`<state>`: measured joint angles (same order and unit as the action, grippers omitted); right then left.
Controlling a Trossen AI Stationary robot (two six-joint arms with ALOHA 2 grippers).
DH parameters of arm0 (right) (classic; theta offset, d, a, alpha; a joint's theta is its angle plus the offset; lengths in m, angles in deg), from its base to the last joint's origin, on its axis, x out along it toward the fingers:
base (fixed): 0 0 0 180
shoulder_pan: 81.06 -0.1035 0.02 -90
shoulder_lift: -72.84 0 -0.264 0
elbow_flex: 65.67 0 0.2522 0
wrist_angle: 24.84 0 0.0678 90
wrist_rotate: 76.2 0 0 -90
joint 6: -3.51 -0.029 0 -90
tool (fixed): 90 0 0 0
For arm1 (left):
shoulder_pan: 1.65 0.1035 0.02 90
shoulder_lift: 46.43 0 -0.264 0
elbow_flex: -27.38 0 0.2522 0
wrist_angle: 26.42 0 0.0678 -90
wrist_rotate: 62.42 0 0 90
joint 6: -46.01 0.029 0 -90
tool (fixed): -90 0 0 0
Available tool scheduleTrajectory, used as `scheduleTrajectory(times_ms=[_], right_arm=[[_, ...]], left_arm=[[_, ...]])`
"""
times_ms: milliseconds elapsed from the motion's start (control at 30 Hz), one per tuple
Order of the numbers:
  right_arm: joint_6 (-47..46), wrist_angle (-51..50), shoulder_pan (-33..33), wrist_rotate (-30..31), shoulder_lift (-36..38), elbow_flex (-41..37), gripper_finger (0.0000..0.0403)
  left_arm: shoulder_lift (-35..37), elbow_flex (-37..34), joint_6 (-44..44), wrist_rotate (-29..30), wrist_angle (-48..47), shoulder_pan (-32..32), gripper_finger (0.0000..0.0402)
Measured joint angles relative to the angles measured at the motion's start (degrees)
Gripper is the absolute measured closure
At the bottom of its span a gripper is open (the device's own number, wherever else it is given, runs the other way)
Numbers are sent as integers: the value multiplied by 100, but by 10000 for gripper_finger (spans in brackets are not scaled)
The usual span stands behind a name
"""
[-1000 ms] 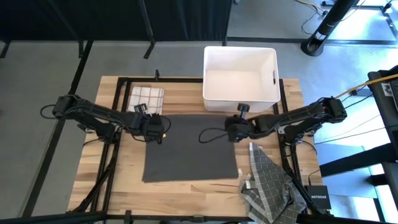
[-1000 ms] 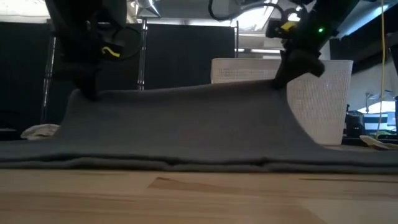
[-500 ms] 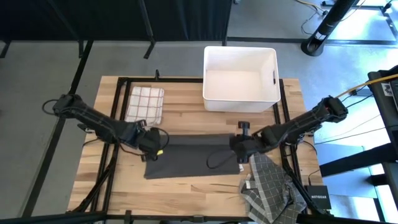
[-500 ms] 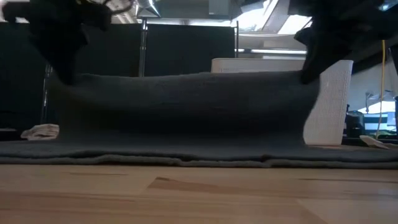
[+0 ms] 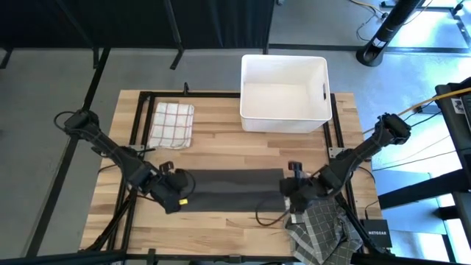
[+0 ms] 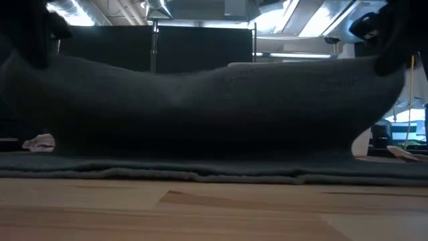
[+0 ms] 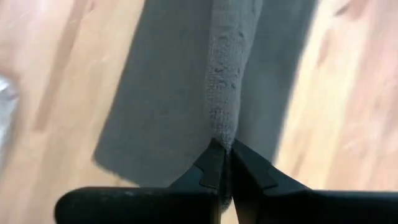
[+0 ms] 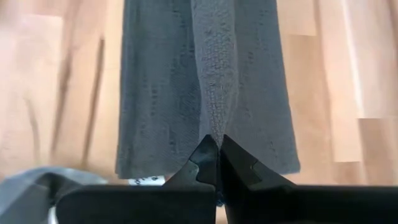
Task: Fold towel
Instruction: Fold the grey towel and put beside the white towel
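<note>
A dark grey towel [image 5: 232, 190] lies across the near half of the table. Its lifted edge [image 6: 200, 73] is strung between both grippers, and its lower layer [image 6: 200, 171] rests flat on the wood. My left gripper [image 5: 179, 199] is shut on the towel's left end. My right gripper [image 5: 289, 199] is shut on its right end. In the low view, the left gripper [image 6: 33, 33] and the right gripper [image 6: 391, 40] show as dark shapes at the upper corners. My left gripper pinches the lifted edge of the towel at its left end [image 7: 224, 127] between its two fingers, slanting down from above. The cloth runs off from the fingertips as a ridge and hangs down to the table. My right gripper pinches the same lifted edge at its right end [image 8: 213, 118] between its two fingers, slanting down from above. The edge spans between the two grippers with a slight sag in the middle, and the cloth below it drapes to the table.
A white bin [image 5: 283, 92] stands at the far right of the table. A folded white checked cloth [image 5: 171, 123] lies at the far left. A crumpled grey checked cloth [image 5: 320, 224] lies at the near right corner, beside my right gripper.
Both grippers have carried the towel's far edge toward the table's near edge, staying at about the same height and shut. The towel has folded over itself: the held edge has come over the near part, which has stayed flat on the table.
</note>
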<state>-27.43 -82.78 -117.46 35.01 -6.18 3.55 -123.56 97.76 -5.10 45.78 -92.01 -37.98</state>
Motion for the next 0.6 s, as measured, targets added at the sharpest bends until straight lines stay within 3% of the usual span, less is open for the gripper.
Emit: scheduleTrajectory(times_ms=[200,400,600], right_arm=[[-467,170,-296,-108,-155,0,395],[-900,426,-341,-956,-580,-2,394],[-957,794,-339,-1331,-892,-2,394]], left_arm=[[-92,-62,-128,46,417,-198,389],[-234,-378,-405,-18,523,-395,389],[-260,-547,-526,-69,1196,-625,389]])
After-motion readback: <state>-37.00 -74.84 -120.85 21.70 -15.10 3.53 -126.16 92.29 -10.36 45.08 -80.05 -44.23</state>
